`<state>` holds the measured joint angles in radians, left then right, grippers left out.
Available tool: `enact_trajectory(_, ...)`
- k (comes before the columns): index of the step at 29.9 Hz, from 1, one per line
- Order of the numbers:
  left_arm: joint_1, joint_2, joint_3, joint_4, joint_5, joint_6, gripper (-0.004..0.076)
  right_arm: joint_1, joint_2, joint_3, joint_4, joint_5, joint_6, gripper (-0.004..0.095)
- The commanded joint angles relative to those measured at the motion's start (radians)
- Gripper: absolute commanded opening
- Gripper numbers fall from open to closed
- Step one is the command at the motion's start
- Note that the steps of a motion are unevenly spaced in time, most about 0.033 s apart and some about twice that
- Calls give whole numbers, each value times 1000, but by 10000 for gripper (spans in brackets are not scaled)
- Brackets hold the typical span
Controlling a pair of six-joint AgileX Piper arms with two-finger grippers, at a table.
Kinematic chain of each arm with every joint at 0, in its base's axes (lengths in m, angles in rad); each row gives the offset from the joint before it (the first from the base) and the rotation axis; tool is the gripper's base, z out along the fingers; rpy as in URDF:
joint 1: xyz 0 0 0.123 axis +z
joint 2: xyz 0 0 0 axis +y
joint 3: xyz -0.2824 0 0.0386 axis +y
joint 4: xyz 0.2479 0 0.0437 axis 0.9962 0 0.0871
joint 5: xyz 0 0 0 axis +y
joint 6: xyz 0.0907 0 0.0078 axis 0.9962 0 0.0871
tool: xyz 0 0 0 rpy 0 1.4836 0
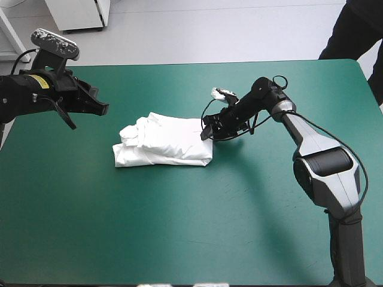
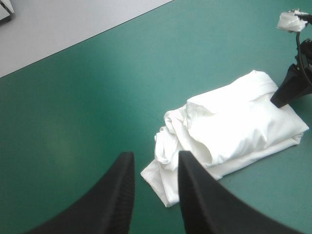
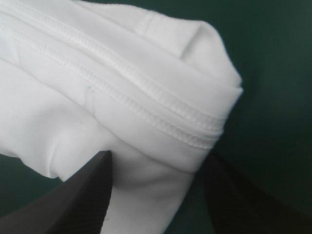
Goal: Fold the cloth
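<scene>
Teal-green table (image 1: pixel 179 233) had the folded T-shirt (image 1: pixel 170 143) mid-table, right gripper (image 3: pixel 159 155) spread wide around its right edge, probably to pinch it, left gripper (image 2: pixel 156 155) parted, empty, raised clear.

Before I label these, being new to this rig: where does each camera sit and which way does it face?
High view: above and behind, looking down on the table; both arms show.
Left wrist view: above the table, facing the T-shirt past its open fingers.
Right wrist view: close on the T-shirt's hem, between its open fingers.
Shared: high and left wrist views both show the right gripper.
</scene>
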<state>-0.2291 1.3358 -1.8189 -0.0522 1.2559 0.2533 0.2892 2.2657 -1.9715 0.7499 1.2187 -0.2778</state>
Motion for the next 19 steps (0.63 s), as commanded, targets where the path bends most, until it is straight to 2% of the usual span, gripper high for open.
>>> enact_trajectory(1,0,-29,-20,-4,-13,-11,232,27,-49,-24,50,29,-22,540)
enact_trajectory(4,0,-29,-20,-4,-15,-11,231,46,-30,-24,38,29,-22,526)
enact_trajectory(6,0,-29,-20,-4,-15,-13,231,53,-21,-24,33,29,-22,453)
enact_trajectory(9,0,-29,-20,-4,-15,-19,231,63,-10,-24,31,26,-49,243)
enact_trajectory(11,0,-29,-20,-4,-15,-22,231,63,-8,-24,26,19,-74,49)
enact_trajectory(12,0,-29,-20,-4,-15,-22,231,61,-10,-24,22,10,-87,-17)
enact_trajectory(16,0,-29,-20,-4,-15,-27,231,54,-17,-43,-32,-4,-89,-1)
enact_trajectory(19,0,-29,-20,-4,-15,-29,231,44,-26,-77,-164,12,-60,-1)
